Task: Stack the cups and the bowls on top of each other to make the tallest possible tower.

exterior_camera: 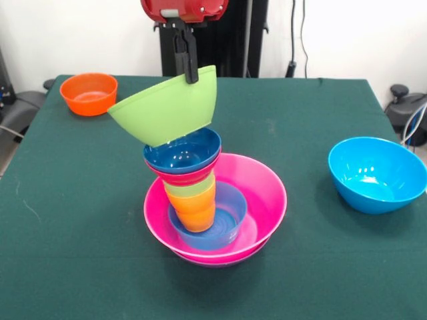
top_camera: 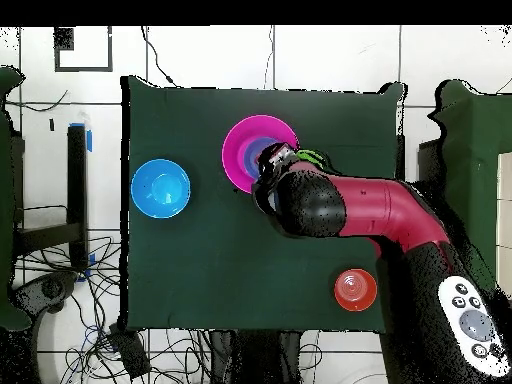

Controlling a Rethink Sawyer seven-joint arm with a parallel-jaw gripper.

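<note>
I see the fingers (exterior_camera: 191,75) pinching the rim of the glossy lime green plastic bowl (exterior_camera: 167,110), tilted right above the tower (exterior_camera: 192,193) in the wide pink bowl (exterior_camera: 267,193), mid-bench (exterior_camera: 80,220). The big sky-blue bowl (exterior_camera: 377,175) sits apart.

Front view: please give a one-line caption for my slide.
Gripper shut on the lime green bowl, tilted above the tower in the pink bowl.
</note>
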